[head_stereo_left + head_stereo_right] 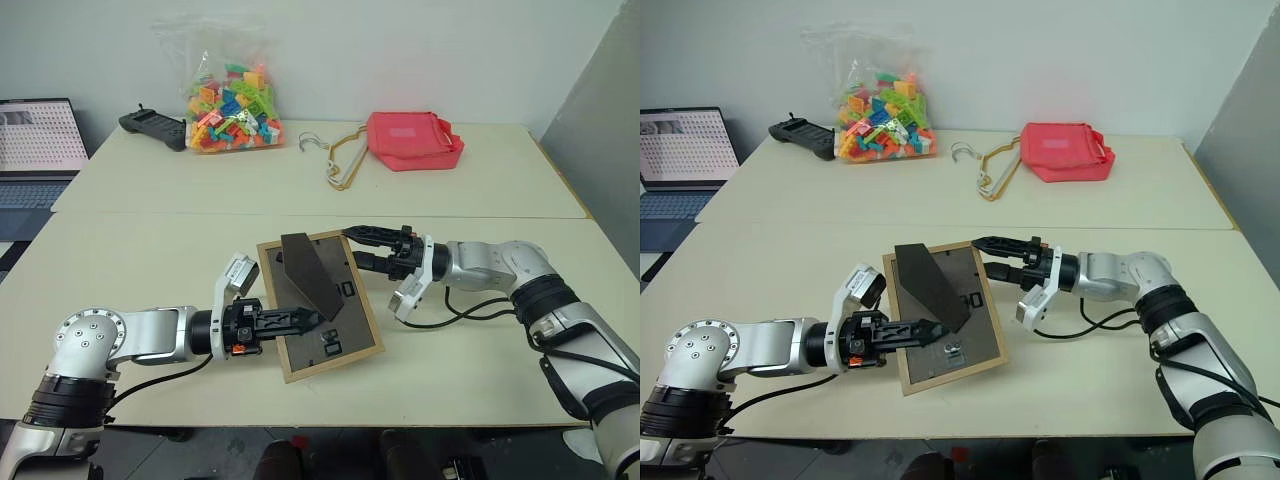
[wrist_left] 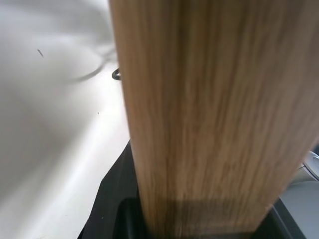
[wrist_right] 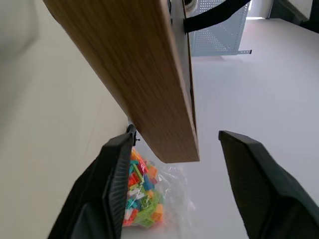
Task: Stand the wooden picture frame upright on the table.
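**Frame gripped at its left edge, back panel facing up**

While the left gripper (image 1: pixel 300 320) clamps the wooden picture frame (image 1: pixel 345 300) by its near-left edge, the right gripper (image 1: pixel 362 248) stands open, its fingers straddling the far-right corner. Tilted, stand unfolded, the frame sits over the table (image 1: pixel 150 260).

Both eye views look forward and down from head height over the table (image 1: pixel 150 240), sharing the wooden picture frame (image 1: pixel 320 305) and both arms. The left wrist view sits close against the frame's light-wood edge. The right wrist view faces along the frame's edge toward the bag of bricks (image 3: pixel 144 199).
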Controlling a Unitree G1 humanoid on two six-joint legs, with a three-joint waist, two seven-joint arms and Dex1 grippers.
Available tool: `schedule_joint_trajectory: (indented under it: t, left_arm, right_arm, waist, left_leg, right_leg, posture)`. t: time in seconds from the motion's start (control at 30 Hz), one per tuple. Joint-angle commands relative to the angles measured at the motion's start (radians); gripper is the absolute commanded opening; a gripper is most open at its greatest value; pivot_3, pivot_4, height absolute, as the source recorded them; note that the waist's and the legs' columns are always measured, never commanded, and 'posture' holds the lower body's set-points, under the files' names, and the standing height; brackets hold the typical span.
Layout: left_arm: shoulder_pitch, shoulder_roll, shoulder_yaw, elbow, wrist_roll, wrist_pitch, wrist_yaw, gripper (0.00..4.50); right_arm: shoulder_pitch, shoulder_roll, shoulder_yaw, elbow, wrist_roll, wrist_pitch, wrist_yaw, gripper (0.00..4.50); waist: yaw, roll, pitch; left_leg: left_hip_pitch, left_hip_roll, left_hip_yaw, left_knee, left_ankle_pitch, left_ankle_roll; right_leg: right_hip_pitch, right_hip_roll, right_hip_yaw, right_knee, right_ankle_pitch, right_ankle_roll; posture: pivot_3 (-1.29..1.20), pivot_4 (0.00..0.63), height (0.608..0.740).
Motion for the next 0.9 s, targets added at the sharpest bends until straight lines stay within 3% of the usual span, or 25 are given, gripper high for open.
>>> schedule_joint_trajectory:
  t: [0.03, 0.17, 0.27, 0.47, 0.57, 0.77, 0.9]
  left_arm:
    - [-0.016, 0.005, 0.01, -0.041, -0.043, -0.018, -0.03, 1.51]
    - [-0.008, 0.008, 0.008, -0.049, -0.043, -0.023, -0.033, 1.51]
    - [-0.003, 0.02, 0.012, -0.046, -0.043, -0.023, -0.039, 1.51]
    - [0.006, 0.018, 0.008, -0.06, -0.043, -0.035, -0.037, 1.51]
    - [0.008, 0.02, 0.01, -0.068, -0.043, -0.046, -0.032, 1.51]
    - [0.008, 0.019, 0.055, -0.032, -0.012, -0.119, 0.004, 2.78]
    - [-0.007, 0.028, 0.161, 0.025, 0.045, -0.223, 0.055, 3.53]
  right_arm:
    - [-0.033, 0.025, 0.019, -0.061, -0.02, 0.011, -0.065, 3.7]
    - [-0.047, 0.046, 0.033, -0.069, -0.008, -0.001, -0.076, 3.7]
    - [-0.052, 0.035, 0.046, -0.07, -0.009, -0.025, -0.077, 3.26]
    - [-0.06, 0.028, 0.053, -0.054, -0.004, -0.032, -0.086, 1.77]
    - [-0.063, 0.024, 0.055, -0.044, 0.0, -0.039, -0.085, 1.48]
    - [-0.066, -0.001, 0.049, -0.013, 0.056, -0.072, -0.044, 1.32]
    - [-0.074, -0.011, 0.084, 0.129, 0.351, -0.136, 0.181, 1.32]
  waist:
    - [0.0, 0.0, 0.0]
    - [-0.001, 0.0, 0.0]
    - [0.002, 0.0, 0.0]
    - [0.001, 0.0, 0.0]
    - [0.0, 0.0, 0.0]
    - [0.001, 0.0, 0.0]
    - [-0.001, 0.0, 0.0]
  left_leg:
    - [0.0, 0.0, 0.0, 0.0, 0.0, 0.0]
    - [0.0, 0.0, -0.001, 0.0, 0.0, 0.0]
    - [0.0, 0.0, -0.002, 0.0, 0.0, 0.0]
    - [0.0, 0.0, -0.003, 0.0, 0.0, 0.0]
    - [0.0, 0.0, -0.003, 0.0, 0.0, 0.0]
    - [0.0, 0.0, -0.003, 0.001, 0.0, 0.0]
    - [0.0, 0.0, -0.003, 0.001, 0.0, 0.001]
  right_leg:
    - [0.0, 0.0, 0.0, 0.0, 0.0, 0.0]
    - [0.0, 0.0, -0.001, 0.001, 0.0, -0.001]
    - [0.0, 0.0, -0.002, 0.001, 0.0, -0.001]
    - [0.001, 0.0, -0.002, 0.001, -0.001, -0.001]
    - [0.001, 0.0, -0.003, 0.001, -0.001, -0.001]
    - [0.001, 0.0, -0.003, 0.002, -0.001, -0.002]
    - [0.001, 0.0, -0.003, 0.002, -0.001, -0.002]
  posture:
    - [0.0, 0.15, 0.74]
    - [0.0, 0.15, 0.74]
    - [0.0, 0.15, 0.74]
    - [0.0, 0.15, 0.74]
    - [0.0, 0.15, 0.74]
    - [0.0, 0.15, 0.74]
    - [0.0, 0.15, 0.74]
